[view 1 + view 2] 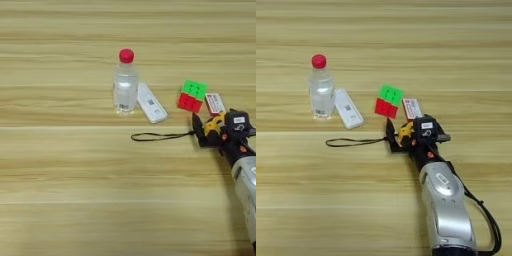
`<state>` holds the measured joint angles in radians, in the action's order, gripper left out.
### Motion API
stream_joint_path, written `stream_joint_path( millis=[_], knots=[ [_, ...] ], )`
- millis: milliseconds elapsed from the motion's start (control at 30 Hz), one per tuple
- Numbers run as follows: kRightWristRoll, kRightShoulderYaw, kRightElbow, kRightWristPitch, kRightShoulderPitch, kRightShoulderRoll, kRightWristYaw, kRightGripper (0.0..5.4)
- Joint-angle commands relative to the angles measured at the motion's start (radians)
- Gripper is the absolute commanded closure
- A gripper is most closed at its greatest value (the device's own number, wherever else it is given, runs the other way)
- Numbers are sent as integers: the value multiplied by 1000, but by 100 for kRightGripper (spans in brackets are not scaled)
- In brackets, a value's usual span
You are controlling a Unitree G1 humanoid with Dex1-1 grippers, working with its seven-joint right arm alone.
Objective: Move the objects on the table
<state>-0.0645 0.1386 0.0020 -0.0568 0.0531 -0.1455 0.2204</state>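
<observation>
Right gripper (398, 136) sits at tape measure (405, 133), black fingers either side of yellow body; jaws appear closed on it, though contact partly hidden. Tape measure lies right of centre on table (381, 30), just near of cube (389, 101). Strap (353, 142) trails straight left, marking long axis left-right. Bottle (321, 90) upright far left, white device (349, 108) touching or just beside its right. Small white card with red (411, 107) right of cube.

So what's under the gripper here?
The gripper sits over the yellow-black tape measure, whose strap trails left on the table. Most of the body is covered, so the grip itself can't be seen.
</observation>
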Motion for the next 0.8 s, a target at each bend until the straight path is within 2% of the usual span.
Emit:
stream_joint_path(
  millis=[33, 333, 800],
  knots=[
    [1, 15, -70, 11, -21, -28, -18, 5],
    [11, 25, -149, -4, 24, -54, -22, 5],
    [1, 21, -16, 10, -3, -59, -15, 5]
  ],
)
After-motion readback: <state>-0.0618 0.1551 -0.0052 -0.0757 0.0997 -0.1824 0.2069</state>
